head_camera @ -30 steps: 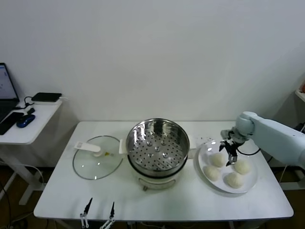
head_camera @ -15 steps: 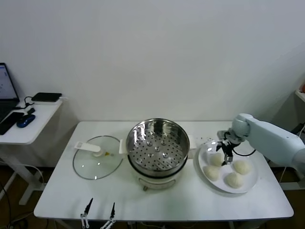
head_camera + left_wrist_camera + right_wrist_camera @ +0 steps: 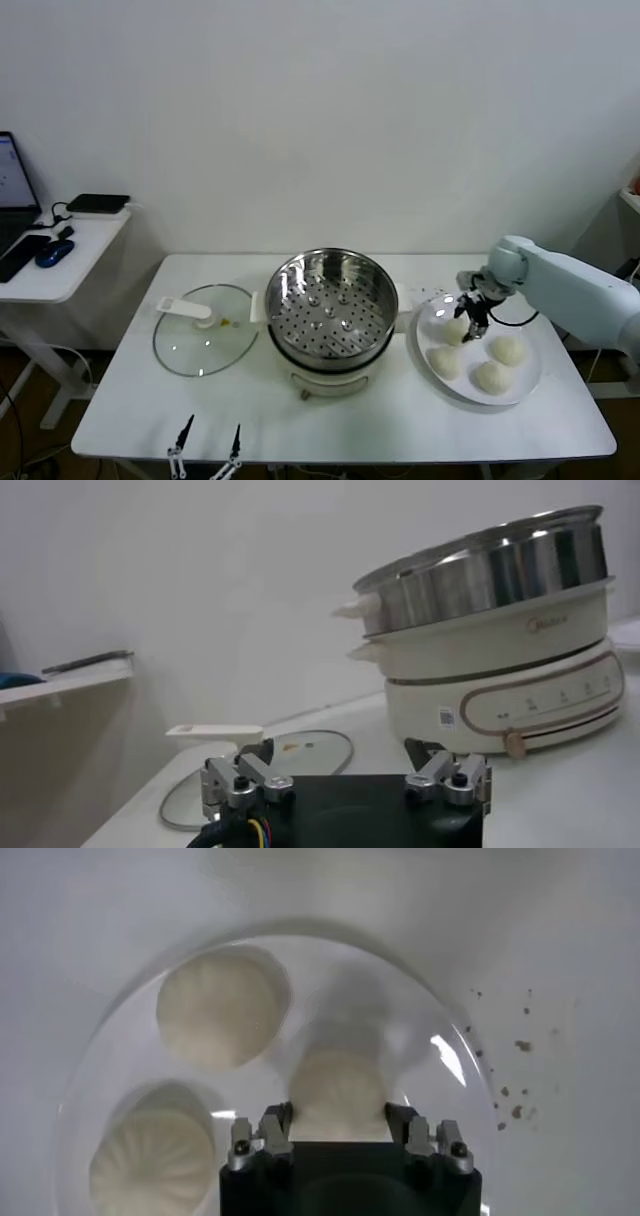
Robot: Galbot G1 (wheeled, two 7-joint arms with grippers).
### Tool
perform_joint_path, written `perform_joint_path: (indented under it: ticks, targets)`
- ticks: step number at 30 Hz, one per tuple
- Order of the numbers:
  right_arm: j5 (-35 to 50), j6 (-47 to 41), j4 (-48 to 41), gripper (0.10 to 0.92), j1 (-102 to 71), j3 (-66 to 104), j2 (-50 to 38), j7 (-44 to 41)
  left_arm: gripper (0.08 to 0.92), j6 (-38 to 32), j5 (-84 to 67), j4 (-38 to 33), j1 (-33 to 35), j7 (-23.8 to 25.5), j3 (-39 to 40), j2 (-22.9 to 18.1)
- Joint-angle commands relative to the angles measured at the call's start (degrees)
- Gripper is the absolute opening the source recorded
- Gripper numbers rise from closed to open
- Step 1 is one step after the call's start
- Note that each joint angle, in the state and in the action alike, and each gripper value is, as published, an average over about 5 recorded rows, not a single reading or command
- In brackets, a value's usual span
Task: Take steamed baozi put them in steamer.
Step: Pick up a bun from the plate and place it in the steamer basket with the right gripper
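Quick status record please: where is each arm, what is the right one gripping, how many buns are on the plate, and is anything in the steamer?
right gripper: over the wide white plate, fingers closed around the rear-left pale cream bun
left gripper: parked at the table's near edge, fingers apart
buns on plate: four, none lifted clear yet
round stainless-steel steamer: perforated tray bare
flat glass lid: lying left of the steamer

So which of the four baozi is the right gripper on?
The baozi at the plate's far-left, nearest the steamer: the right gripper straddles it; the other three lie free.
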Motion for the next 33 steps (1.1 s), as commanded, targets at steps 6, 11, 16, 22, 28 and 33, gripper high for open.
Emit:
perform_joint_path:
  ticks: [6,11,16,22,28,33]
  targets:
    - [9.86,11.18,14.09,0.636,30.56,-20.84,-0.86,3.26,0.823,0.1,-0.02,-0.98,0.41,-0.16,0.27,0.52]
    - [12.7,18.21,15.83,0.638,35.3,-21.18,3.25,4.76,0.823,0.14,-0.03,-1.4,0.52,-0.25,0.21,0.67]
    - [13.87,28.0,14.44,0.651,36.08,-19.77,8.61,5.61,0.823,-0.1,0.02,-1.19,0.43,-0.35,0.31,0.58]
    - [12.85,41.35,7.07,0.667,34.02,-20.34,17.63,5.96,0.823,-0.36,0.11,-0.91,0.32,-0.38,0.44,0.43]
    - [12.33,51.74,-2.34,0.678,31.52,-22.8,26.68,4.62,0.823,-0.48,0.08,-0.73,0.16,-0.4,0.4,0.29]
    - [12.25,54.56,-7.65,0.679,27.59,-23.89,31.45,4.61,0.823,-0.48,0.07,-0.62,-0.16,-0.39,0.53,0.18]
